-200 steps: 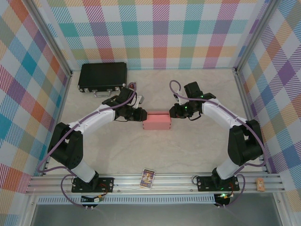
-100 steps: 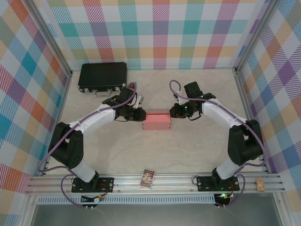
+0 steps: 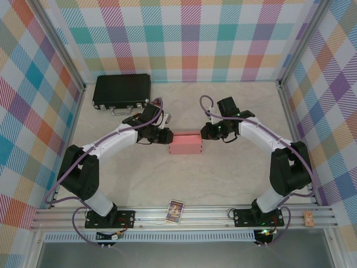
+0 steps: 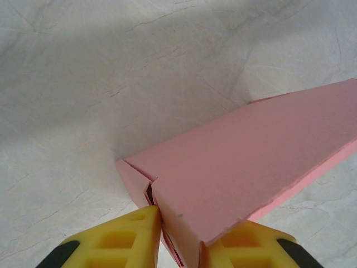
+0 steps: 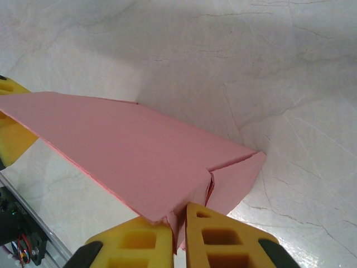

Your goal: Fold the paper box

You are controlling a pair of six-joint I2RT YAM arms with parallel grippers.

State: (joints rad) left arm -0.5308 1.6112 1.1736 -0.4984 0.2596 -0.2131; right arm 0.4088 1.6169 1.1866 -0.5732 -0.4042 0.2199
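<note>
Left jaws and right jaws are pinching, nearly shut, opposite end flaps of the paper box (image 3: 185,144), likely light, flimsy, crease-prone.

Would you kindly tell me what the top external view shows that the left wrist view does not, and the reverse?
Top external takes in the right claw at the opposite end of the paper box, the black case and a card on the near rail. Left wrist gives the close detail: the left claw, its yellow fingers pinching the box's end. Both share the pink box on the marbled table.
</note>
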